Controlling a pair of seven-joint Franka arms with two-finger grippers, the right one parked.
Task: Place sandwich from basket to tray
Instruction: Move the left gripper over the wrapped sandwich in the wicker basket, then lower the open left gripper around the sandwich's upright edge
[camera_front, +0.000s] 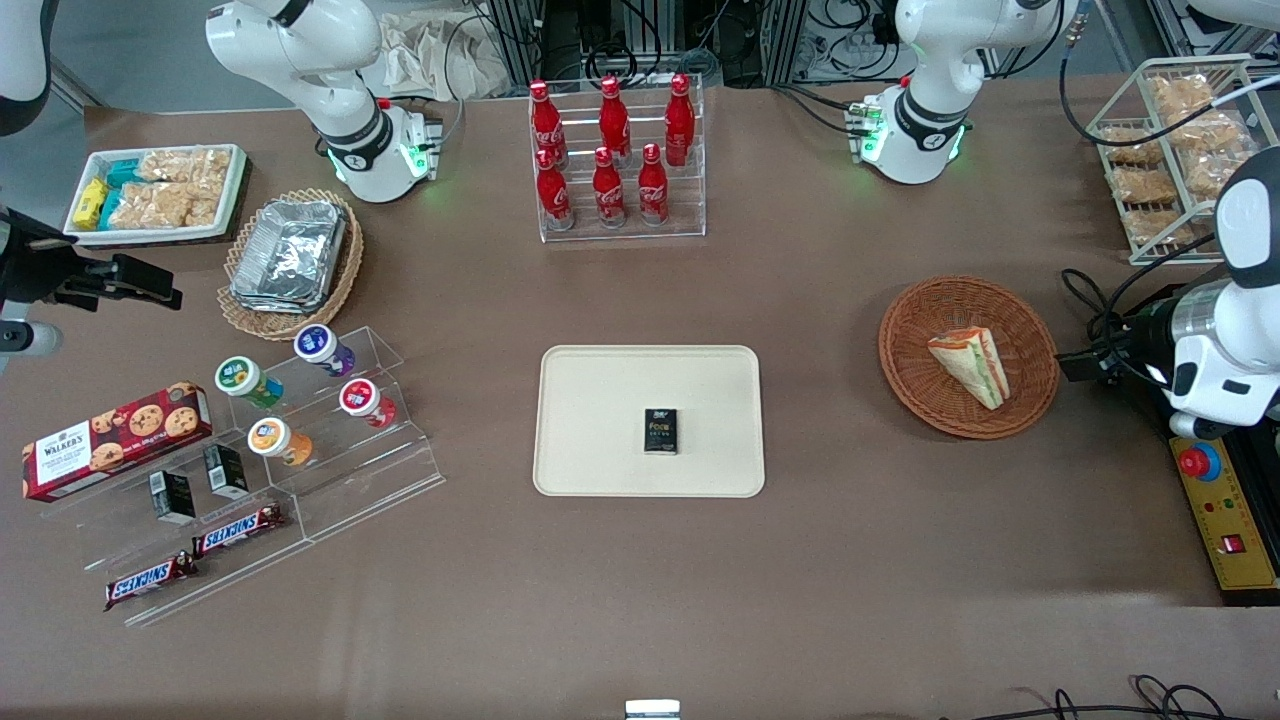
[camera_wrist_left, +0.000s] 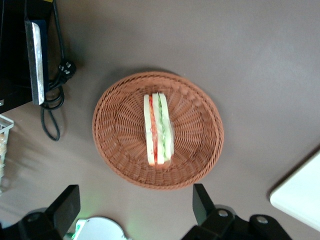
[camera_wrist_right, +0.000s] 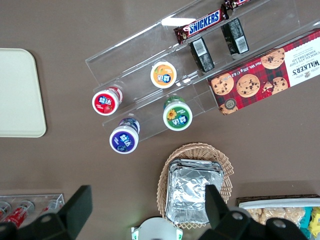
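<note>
Left wrist view: the gripper (camera_wrist_left: 135, 207) is held released above the table, its fingers (camera_wrist_left: 202, 202) spread wide and apart from everything, just outside the basket (camera_wrist_left: 195, 107) rim. The sandwich (camera_wrist_left: 158, 129) is seen lying in the basket, at its middle. From the front, the tray (camera_front: 600, 390) is found near the basket, toward the parked arm's end, with a small dark box (camera_front: 661, 431) resting on it.
</note>
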